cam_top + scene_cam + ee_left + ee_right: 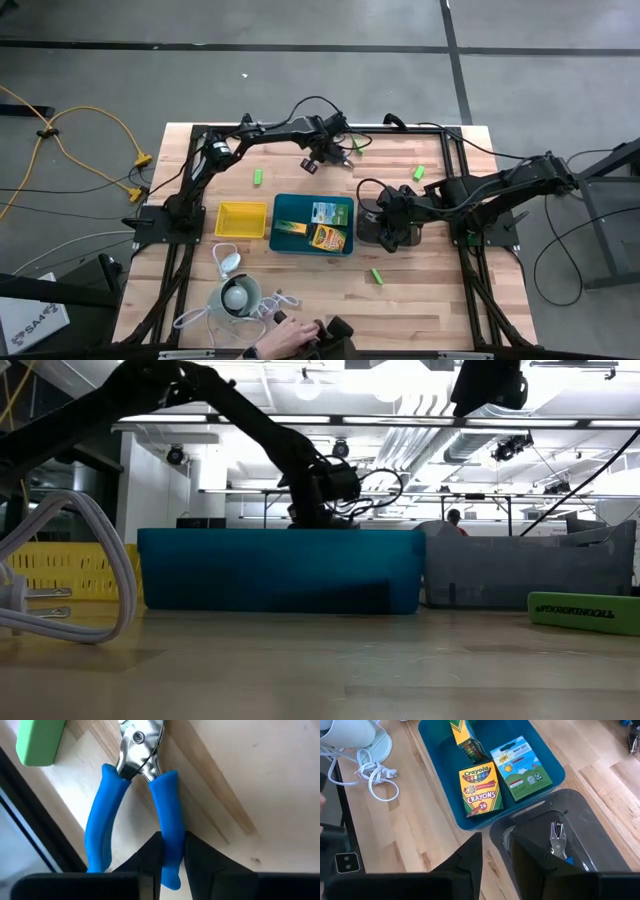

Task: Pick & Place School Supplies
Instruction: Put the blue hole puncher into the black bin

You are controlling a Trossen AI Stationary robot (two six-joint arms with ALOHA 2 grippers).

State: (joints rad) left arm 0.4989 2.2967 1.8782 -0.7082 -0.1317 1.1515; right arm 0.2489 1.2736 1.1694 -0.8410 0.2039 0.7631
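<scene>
**Left Arm Closes In on Blue-Handled Tool**

Beyond the far rim of the teal plastic tray (313,225), the left gripper (320,160) hangs over the blue-handled metal punch tool (135,800) lying flat on the wooden table (440,290). The tool's long axis runs straight away from the fingers (145,857); these are parted, straddling one blue handle, with no squeeze evident. A lime-green block (37,742) lies just beside the tool's metal head, clear of the handles.

Right of the teal tray, the right gripper (392,228) hovers at the dark grey bin (590,827), where a second blue-handled tool (559,842) already rests; its fingers are parted and empty. Inside the teal tray sit a yellow-and-green crayon box (480,790) and a green-and-white flat pack (521,769). A yellow slatted tray (241,219) stands left of it; a person's hand (285,335) shows at the near edge.
</scene>
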